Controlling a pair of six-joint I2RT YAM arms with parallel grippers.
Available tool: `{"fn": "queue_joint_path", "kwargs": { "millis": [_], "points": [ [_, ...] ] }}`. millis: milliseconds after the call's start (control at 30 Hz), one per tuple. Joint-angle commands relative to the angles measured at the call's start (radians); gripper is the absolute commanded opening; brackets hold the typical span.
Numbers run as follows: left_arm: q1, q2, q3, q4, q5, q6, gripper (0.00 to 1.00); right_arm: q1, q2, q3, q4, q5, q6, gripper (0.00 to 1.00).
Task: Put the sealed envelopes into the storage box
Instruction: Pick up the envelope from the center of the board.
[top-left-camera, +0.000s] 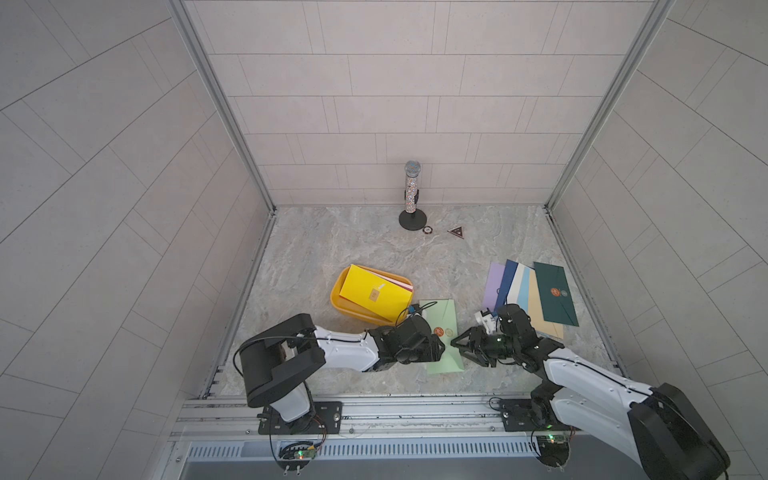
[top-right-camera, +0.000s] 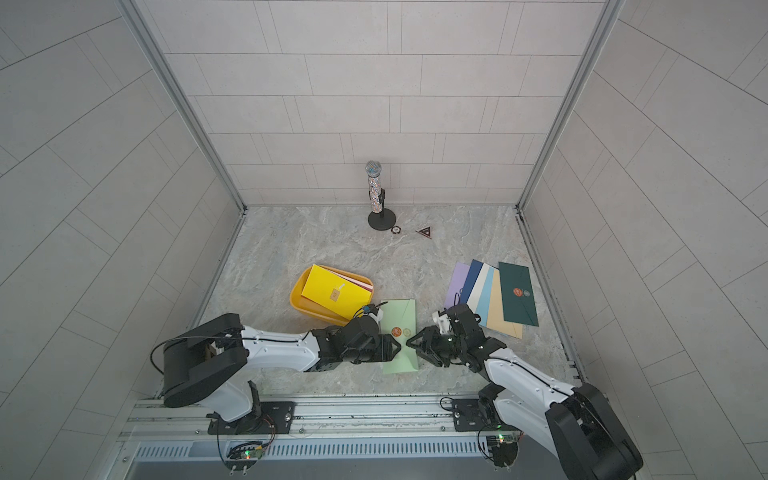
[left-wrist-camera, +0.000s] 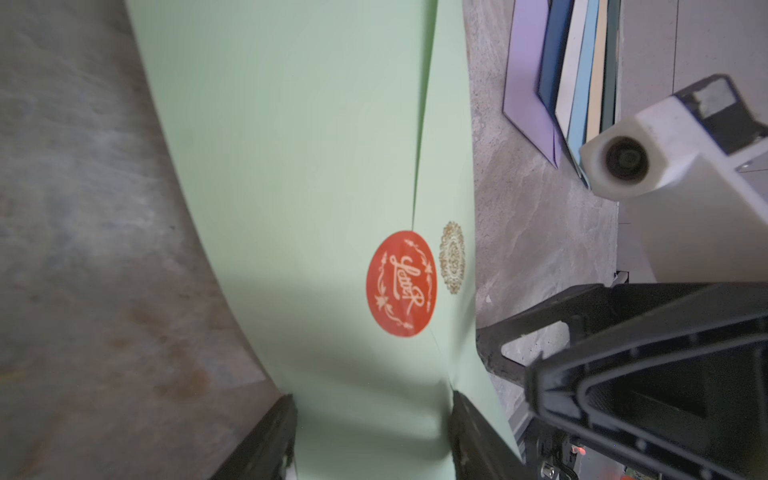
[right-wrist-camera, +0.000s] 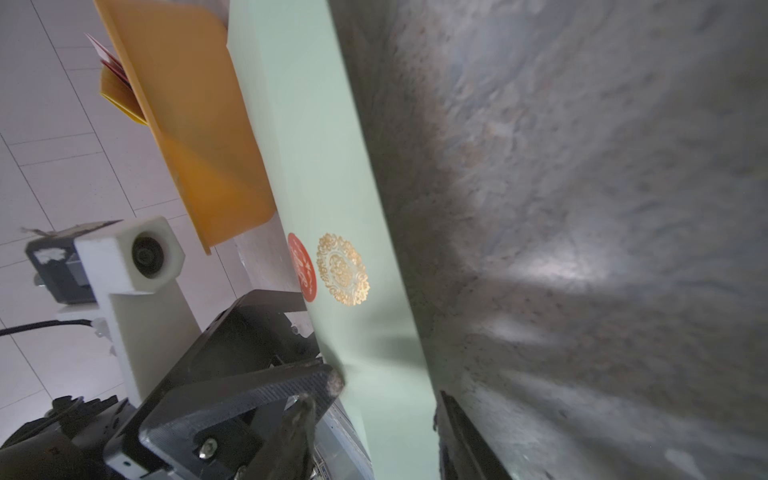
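One pale green paper envelope (top-left-camera: 440, 316) lies on the grey marble-pattern tabletop (top-left-camera: 332, 249) between the two arms. Its long axis runs away from the robot, and its far end is just beside the near corner of the shallow yellow plastic tray (top-left-camera: 356, 314). The left gripper (top-left-camera: 441, 347) sits at its left long edge and the right gripper (top-left-camera: 454, 343) at its right long edge. They face each other across the paper beside its two round seal stickers, one red-orange sticker (left-wrist-camera: 401, 282) and one gold sticker (left-wrist-camera: 452, 257). In both wrist views each gripper's jaws stand apart with the sheet passing between the fingers. The paper is bowed and dimples where a right fingertip (right-wrist-camera: 328, 382) touches it; neither pair is closed flat on it. Envelope count: ten.
- One lies between the grippers.
- Three are in the tray: a yellow envelope (top-left-camera: 374, 291) on top, with the edges of a pink envelope (top-left-camera: 392, 277) and a red envelope (top-left-camera: 407, 286) showing under it.
- Six are fanned and overlapping well to the right: lilac envelope (top-left-camera: 492, 286), navy envelope (top-left-camera: 508, 282), cream envelope (top-left-camera: 517, 286), light blue envelope (top-left-camera: 524, 291), tan envelope (top-left-camera: 535, 305), and dark green envelope (top-left-camera: 555, 295) on top.

Tray count: one. At the back one glitter-covered microphone (top-left-camera: 412, 187) stands upright on a round black stand (top-left-camera: 412, 219). One small round token (top-left-camera: 427, 229) lies just beside the base, and one small dark triangular piece (top-left-camera: 457, 232) is near it.
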Motion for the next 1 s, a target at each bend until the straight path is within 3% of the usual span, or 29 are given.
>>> {"fn": "queue_joint_path", "kwargs": {
  "millis": [0,633,967],
  "points": [
    [-0.016,0.060,-0.046,-0.103,0.019,-0.003,0.64,0.009,-0.038,0.011,0.141,-0.041,0.087,0.51],
    [-0.017,0.062,-0.056,-0.096,0.013,-0.002,0.63,-0.006,-0.191,-0.002,0.092,-0.033,0.089,0.41],
    [-0.017,0.062,-0.058,-0.094,0.009,-0.002,0.63,-0.009,-0.191,-0.013,0.017,-0.017,0.036,0.34]
  ]
}}
